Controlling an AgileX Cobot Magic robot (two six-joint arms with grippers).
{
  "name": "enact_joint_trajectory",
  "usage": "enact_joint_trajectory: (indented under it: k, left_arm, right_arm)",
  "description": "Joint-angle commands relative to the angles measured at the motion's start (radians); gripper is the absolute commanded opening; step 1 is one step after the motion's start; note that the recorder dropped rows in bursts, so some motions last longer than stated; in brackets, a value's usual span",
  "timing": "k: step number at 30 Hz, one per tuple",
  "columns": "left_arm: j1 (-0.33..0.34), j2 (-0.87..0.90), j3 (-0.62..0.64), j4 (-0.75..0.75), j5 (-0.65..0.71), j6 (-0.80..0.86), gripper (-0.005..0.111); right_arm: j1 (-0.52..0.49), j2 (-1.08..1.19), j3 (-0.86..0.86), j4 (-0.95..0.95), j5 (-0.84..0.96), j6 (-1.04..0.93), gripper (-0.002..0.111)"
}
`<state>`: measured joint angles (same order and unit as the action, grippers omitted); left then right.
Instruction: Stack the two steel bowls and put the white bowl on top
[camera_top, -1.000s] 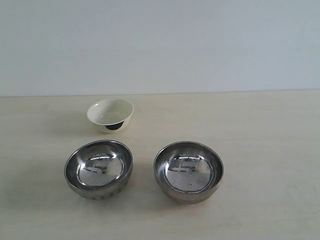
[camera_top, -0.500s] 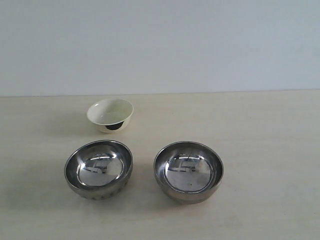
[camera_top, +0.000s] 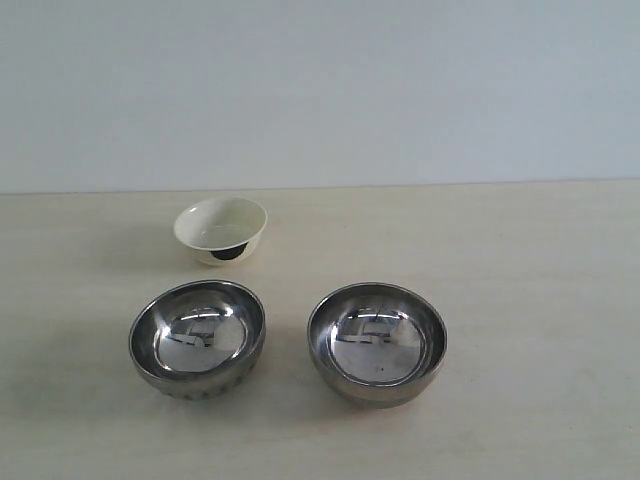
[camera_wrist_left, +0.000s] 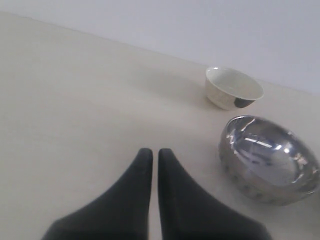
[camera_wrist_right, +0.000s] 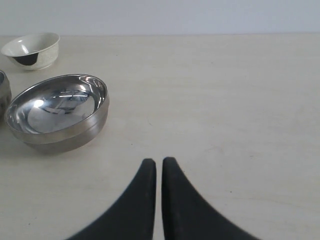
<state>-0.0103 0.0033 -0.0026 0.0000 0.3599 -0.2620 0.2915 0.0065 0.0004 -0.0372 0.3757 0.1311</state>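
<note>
Two steel bowls stand side by side on the table, the left one (camera_top: 197, 337) and the right one (camera_top: 377, 341), both upright and apart. The white bowl (camera_top: 221, 229) with its black mark sits behind the left steel bowl. Neither gripper appears in the exterior view. In the left wrist view my left gripper (camera_wrist_left: 151, 153) is shut and empty, off to the side of the left steel bowl (camera_wrist_left: 270, 158) and the white bowl (camera_wrist_left: 233, 88). My right gripper (camera_wrist_right: 159, 161) is shut and empty too, apart from the right steel bowl (camera_wrist_right: 57, 110); the white bowl (camera_wrist_right: 31, 50) lies beyond.
The pale wooden table (camera_top: 540, 260) runs back to a plain light wall (camera_top: 400, 90). Bare tabletop lies to the right of the bowls and in front of them.
</note>
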Motion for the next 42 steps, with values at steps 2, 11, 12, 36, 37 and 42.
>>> enact_joint_trajectory:
  k: [2, 11, 12, 36, 37, 42]
  left_arm:
    - [0.002, -0.003, 0.003, -0.328, 0.000, -0.158, 0.004]
    - [0.002, -0.003, 0.003, -0.354, -0.125, -0.158, 0.004]
    - [0.002, -0.003, 0.003, -0.359, -0.152, -0.158, 0.004]
    - [0.002, 0.310, -0.476, 0.010, -0.212, -0.253, 0.004]
    - [0.002, 0.347, -0.513, 0.024, -0.154, -0.219, 0.004]
    - [0.002, 0.699, -0.880, -0.062, 0.394, 0.182, 0.004]
  right_arm:
    - [-0.003, -0.006, 0.000, -0.003, -0.010, -0.008, 0.000]
    - [-0.003, -0.006, 0.000, -0.003, -0.010, -0.003, 0.000]
    - [-0.003, -0.006, 0.000, -0.003, -0.008, -0.004, 0.000]
    - [-0.003, -0.006, 0.000, -0.003, -0.008, -0.002, 0.000]
    - [-0.003, -0.006, 0.000, -0.003, -0.008, -0.002, 0.000]
    - [-0.003, -0.006, 0.000, -0.003, -0.008, 0.000, 0.000]
